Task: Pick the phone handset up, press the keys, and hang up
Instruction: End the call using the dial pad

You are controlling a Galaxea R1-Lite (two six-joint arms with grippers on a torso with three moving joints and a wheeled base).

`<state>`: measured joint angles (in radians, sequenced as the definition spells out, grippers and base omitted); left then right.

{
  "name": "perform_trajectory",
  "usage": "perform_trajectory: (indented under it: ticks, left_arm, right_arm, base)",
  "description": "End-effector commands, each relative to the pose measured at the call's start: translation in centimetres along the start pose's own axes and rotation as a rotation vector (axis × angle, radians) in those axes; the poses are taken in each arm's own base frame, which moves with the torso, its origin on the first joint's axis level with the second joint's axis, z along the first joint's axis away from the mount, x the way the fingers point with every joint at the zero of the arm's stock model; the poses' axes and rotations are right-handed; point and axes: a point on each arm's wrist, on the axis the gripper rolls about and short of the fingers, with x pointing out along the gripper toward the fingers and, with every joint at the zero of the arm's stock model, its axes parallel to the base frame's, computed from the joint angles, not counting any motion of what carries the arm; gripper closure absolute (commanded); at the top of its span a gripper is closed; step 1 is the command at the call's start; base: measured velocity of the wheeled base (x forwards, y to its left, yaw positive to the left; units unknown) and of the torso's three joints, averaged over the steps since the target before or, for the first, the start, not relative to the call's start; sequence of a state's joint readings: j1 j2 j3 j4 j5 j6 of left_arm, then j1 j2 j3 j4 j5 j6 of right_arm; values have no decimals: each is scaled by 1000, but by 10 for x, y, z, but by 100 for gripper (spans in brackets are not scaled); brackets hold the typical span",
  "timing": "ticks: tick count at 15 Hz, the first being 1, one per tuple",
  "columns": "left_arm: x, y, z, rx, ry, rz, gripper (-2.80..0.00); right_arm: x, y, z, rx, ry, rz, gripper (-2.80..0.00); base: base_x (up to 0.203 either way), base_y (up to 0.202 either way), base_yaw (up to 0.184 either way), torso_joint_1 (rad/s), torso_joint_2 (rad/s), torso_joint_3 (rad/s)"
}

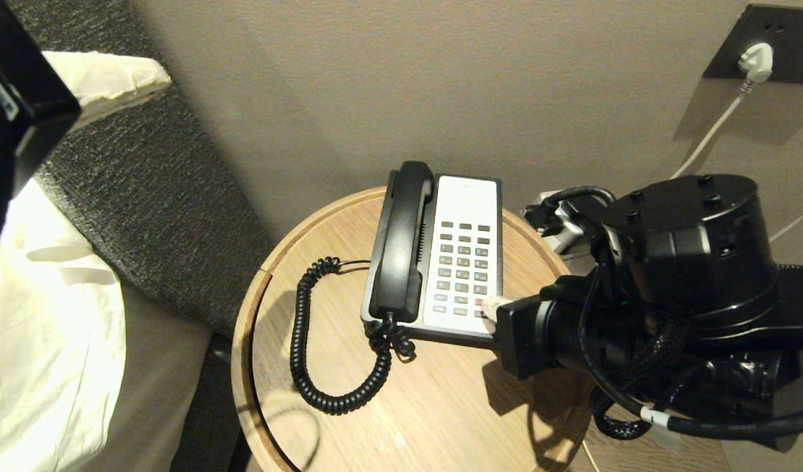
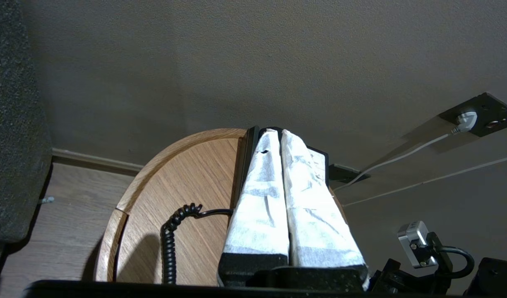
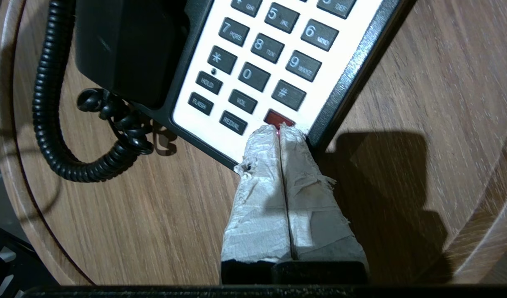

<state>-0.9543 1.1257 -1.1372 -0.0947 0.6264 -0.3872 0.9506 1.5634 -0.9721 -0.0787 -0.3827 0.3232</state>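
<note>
The phone handset (image 1: 401, 242) lies in its cradle on the left side of the phone base, its coiled cord (image 1: 309, 347) looping over the round wooden table (image 1: 408, 406). The keys (image 1: 463, 262) form a grid on the white faceplate beside it. My right gripper (image 1: 489, 305) reaches in from the right, shut with nothing held. Its taped tips (image 3: 280, 128) rest at the near edge of the red key (image 3: 278, 118), in the bottom corner of the keypad. My left gripper (image 2: 276, 133) is shut and empty, held up off the table to the left of the phone.
A bed with white bedding (image 1: 47, 328) and a dark padded headboard (image 1: 145, 196) stand left of the table. A wall socket with a white plug (image 1: 755, 62) and cable is at the upper right. The wall rises close behind the phone.
</note>
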Motion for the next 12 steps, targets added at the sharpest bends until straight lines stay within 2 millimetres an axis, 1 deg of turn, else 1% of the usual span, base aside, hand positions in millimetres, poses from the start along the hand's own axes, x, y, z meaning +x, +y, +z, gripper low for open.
perform_trajectory:
  ticks: [1,6,12]
  left_arm:
    - [0,0,-1,-3,0,4,0]
    - [-1,2,-2,-2,2,5,0]
    - [-4,3,0,-7,-3,3,0]
  right_arm:
    - [-1,0,-1,1,1,2,0]
    - [0,6,-4,14,14,19,0]
    - [7,8,-7,4,24,8,0]
  base:
    - [0,0,0,0,0,0]
    - [0,0,0,0,0,0]
    - [0,0,0,0,0,0]
